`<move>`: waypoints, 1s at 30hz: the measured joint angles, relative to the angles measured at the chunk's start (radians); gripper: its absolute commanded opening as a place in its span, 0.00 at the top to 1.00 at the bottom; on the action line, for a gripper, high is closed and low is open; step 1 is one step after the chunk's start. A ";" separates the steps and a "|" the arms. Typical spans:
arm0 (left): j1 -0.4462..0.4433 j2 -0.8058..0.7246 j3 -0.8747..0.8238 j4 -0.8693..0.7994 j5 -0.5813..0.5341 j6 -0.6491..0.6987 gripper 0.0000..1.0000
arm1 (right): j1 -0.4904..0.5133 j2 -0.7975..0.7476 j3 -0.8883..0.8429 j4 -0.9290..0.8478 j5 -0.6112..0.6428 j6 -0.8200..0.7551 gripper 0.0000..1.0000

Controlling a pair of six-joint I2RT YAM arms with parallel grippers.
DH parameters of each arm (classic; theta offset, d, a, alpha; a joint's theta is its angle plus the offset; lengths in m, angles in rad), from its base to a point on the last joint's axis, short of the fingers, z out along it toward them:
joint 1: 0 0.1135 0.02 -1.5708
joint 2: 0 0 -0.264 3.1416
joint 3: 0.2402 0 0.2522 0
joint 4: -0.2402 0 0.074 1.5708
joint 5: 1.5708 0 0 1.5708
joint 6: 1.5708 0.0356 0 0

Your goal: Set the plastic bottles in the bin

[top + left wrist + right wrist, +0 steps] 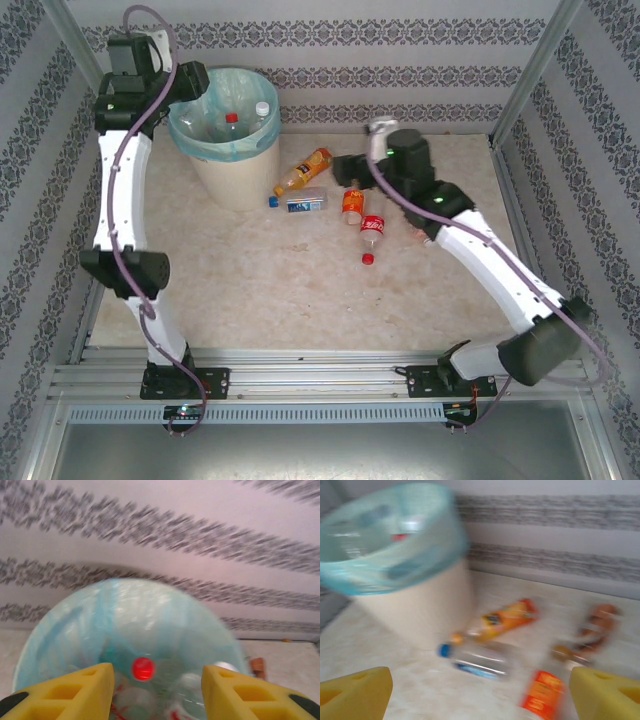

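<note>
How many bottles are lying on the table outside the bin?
5: an orange bottle and a blue-capped clear bottle beside the bin, an orange-labelled bottle, a red-capped bottle, and a brown bottle farther right. The right arm may hide more.

Cream bin (235, 182), teal liner (200, 142) — orange bottle (305, 168), grey-striped wallpaper (400, 42).

**The bin (236, 180) upright, bottles in it and beside it**

We see the bin, cream-white with a pale teal liner, holding a red-capped bottle (231, 121) and a white-capped bottle (262, 109), both caps up. Lying on their sides to its right are an orange bottle (304, 169), a blue-capped clear bottle (299, 202), an orange-labelled bottle (352, 204), a red-labelled bottle (371, 234) and a blurred brown bottle (594, 627)
</note>
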 measured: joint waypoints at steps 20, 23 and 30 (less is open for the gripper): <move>-0.780 -0.325 -1.044 0.512 0.093 0.127 0.32 | -0.457 0.352 -0.091 -0.133 -0.091 -0.178 0.05; -0.804 -0.288 -1.078 0.573 0.120 0.097 0.32 | -0.457 0.433 -0.091 -0.144 -0.118 -0.183 0.06; -0.802 -0.246 -1.081 0.660 0.131 0.041 0.31 | -0.457 0.537 -0.085 -0.163 -0.122 -0.187 0.18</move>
